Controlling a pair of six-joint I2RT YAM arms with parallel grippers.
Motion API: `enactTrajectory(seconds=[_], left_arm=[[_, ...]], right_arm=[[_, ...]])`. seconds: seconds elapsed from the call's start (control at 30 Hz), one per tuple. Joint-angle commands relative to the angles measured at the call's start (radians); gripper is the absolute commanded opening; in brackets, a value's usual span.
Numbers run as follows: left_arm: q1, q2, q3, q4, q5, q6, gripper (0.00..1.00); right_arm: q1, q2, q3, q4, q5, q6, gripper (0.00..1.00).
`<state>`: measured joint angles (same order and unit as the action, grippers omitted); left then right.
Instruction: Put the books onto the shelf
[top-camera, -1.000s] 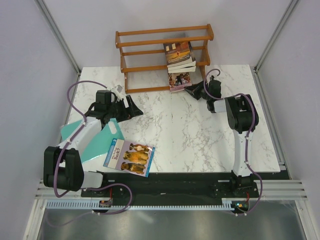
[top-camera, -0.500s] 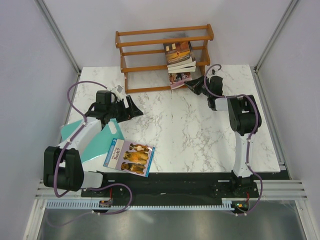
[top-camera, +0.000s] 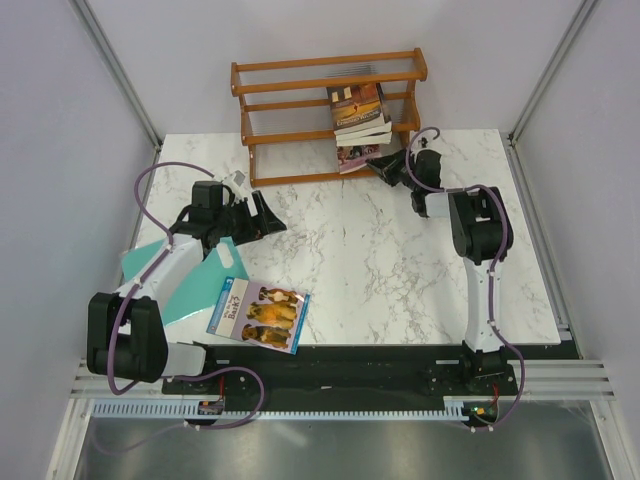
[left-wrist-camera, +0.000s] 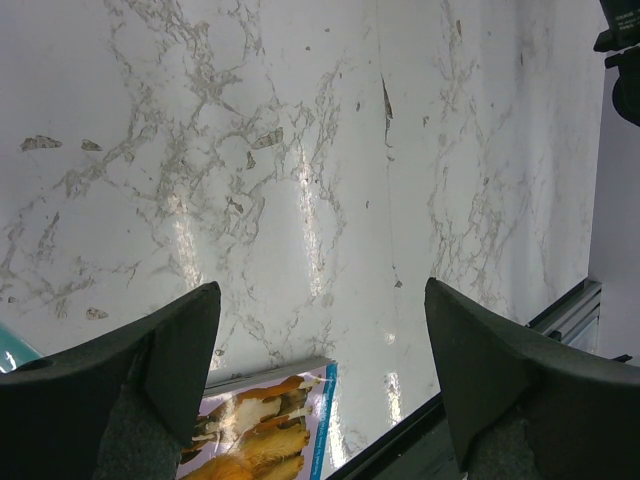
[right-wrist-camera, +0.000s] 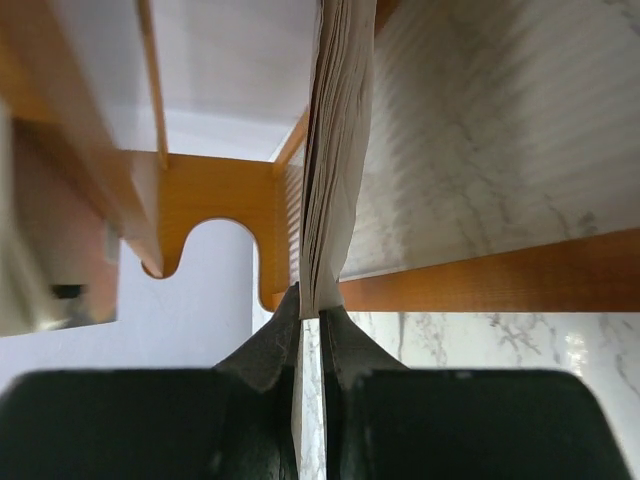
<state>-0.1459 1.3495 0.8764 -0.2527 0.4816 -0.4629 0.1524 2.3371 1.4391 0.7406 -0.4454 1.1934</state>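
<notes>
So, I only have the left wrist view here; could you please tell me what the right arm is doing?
Observer: The right gripper is shut on the page edge of a thin book, at the lower right end of the shelf.
Operator: Thank you. Is anything on the shelf already?
Observer: Yes, a stack of books rests toward its right end, with a brown-orange cover on top.
Operator: And the dog book I can just glimpse?
Observer: The dog book lies flat, cover up, near the front edge of the table, beside a teal board.
</notes>
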Motion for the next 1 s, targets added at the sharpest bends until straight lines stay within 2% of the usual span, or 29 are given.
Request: enactTrajectory(seconds=[0.0, 0.13, 0.2, 0.4, 0.43, 0.53, 0.67, 0.8, 0.9, 0.97], left_arm=[[0.005, -0.006, -0.007, 0.013, 0.014, 0.038, 0.89], [0.005, -0.004, -0.005, 0.015, 0.017, 0.036, 0.89], [0.005, -0.004, -0.007, 0.015, 0.017, 0.036, 0.89], [0.005, -0.012, -0.01, 0.013, 0.015, 0.04, 0.89], [0.005, -0.01, -0.008, 0.013, 0.015, 0.04, 0.89], [0.005, -0.013, -0.01, 0.013, 0.012, 0.04, 0.89], [0.005, -0.018, 0.002, -0.002, 0.005, 0.053, 0.89], [0.006, -0.035, 0.041, -0.063, -0.021, 0.084, 0.89], [0.006, -0.061, 0.067, -0.134, -0.046, 0.09, 0.9], [0.006, -0.067, 0.084, -0.244, -0.11, 0.057, 0.9]], right_arm=[[0.003, 0.025, 0.041, 0.039, 0.005, 0.018, 0.01], [0.001, 0.045, 0.038, 0.042, 0.004, 0.032, 0.04], [0.003, 0.054, 0.035, 0.039, 0.004, 0.041, 0.11], [0.003, 0.044, -0.003, 0.029, 0.011, 0.035, 0.39], [0.003, 0.041, -0.009, 0.026, 0.01, 0.034, 0.46], [0.003, 0.024, -0.034, 0.028, 0.005, 0.029, 0.55], [0.001, -0.007, -0.08, 0.042, -0.006, 0.037, 0.59], [0.003, -0.05, -0.196, 0.069, -0.032, 0.043, 0.62], [0.009, -0.114, -0.323, 0.1, -0.058, 0.04, 0.63], [0.029, -0.163, -0.368, 0.05, -0.085, -0.007, 0.63]])
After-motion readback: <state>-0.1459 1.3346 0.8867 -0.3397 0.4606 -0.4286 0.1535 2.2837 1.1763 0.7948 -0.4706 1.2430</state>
